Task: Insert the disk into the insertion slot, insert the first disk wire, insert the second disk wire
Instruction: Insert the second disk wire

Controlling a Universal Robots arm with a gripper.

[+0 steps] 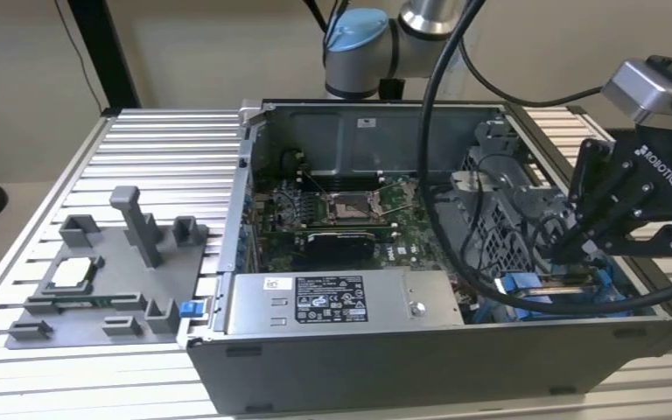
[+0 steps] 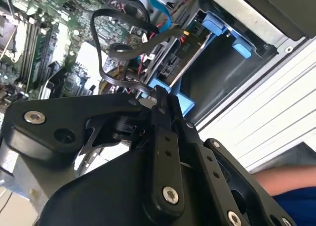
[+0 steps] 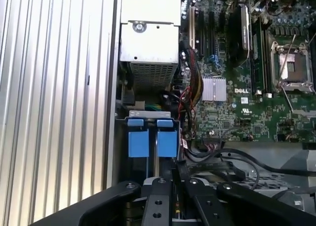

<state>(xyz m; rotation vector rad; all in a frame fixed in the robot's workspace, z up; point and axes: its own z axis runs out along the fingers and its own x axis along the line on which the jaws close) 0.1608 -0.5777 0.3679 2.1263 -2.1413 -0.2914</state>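
Note:
My black gripper reaches down into the front corner of the open computer case, on the exterior view's right. In both wrist views its fingers stand pressed together on the end of a black disk wire that loops up over the motherboard. Right beyond the fingertips lies the disk, in its blue carrier, sitting in the grey insertion slot with blue latch pieces. In the first wrist view two blue tabs stand side by side just ahead of the fingers.
The grey labelled power-supply box sits at the case front, the motherboard behind it. Thick black arm cables hang into the case. A grey fixture stands on the ribbed table. A person's blue sleeve is beside the case.

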